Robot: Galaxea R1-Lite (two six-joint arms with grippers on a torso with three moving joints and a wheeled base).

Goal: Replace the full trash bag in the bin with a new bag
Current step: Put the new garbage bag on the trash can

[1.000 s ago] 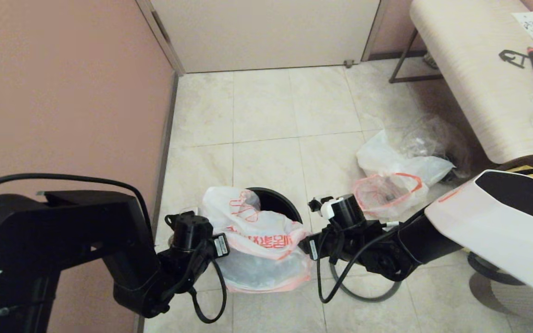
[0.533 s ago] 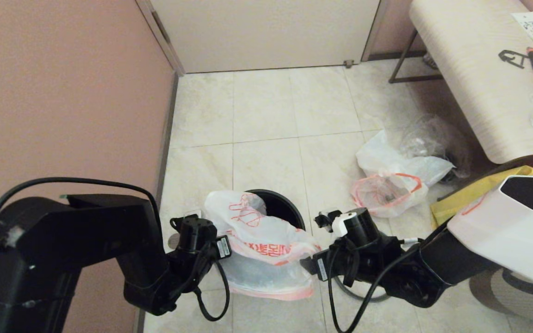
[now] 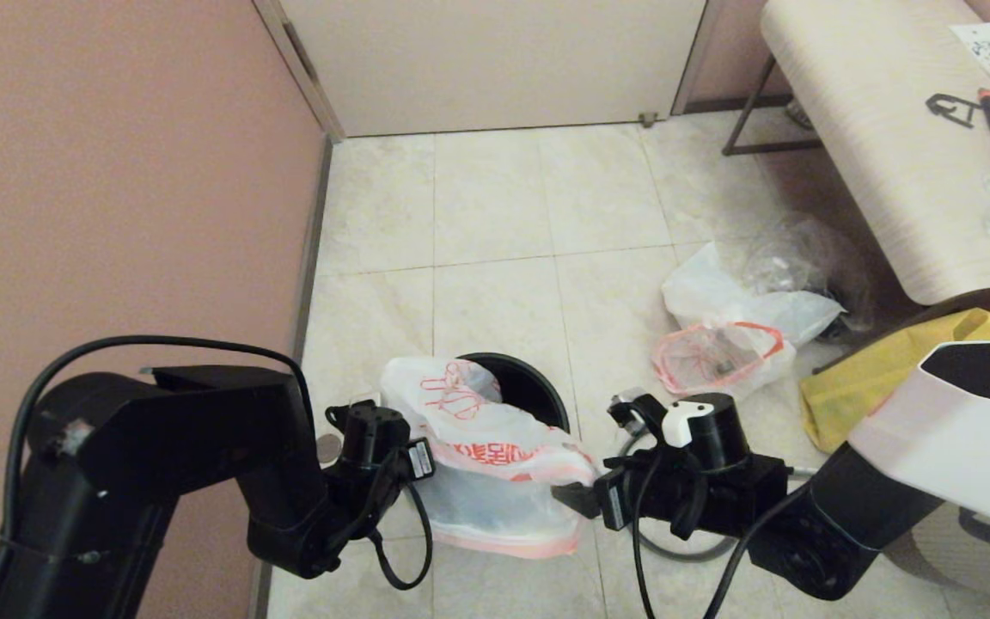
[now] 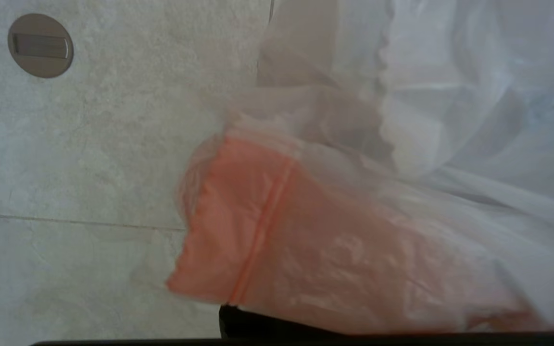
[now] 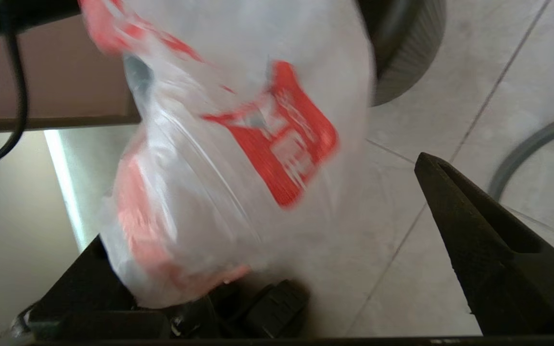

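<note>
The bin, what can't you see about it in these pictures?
Inside of the bin: head view, the new bag drapes over most of its mouth.
Its side: right wrist view, cut off by the top edge and partly behind the bag.
Left wrist view: no bin shows; only bag and floor.

Changes logged, head view:
- Right tool: drawn back toward the robot and lower in view, now beside the near corner of the new bag.
- Left tool: lowered slightly.
- New bag: mouth stretched nearer, sagging lower.
- Yellow tote: uncovered by the right arm's retreat.
</note>
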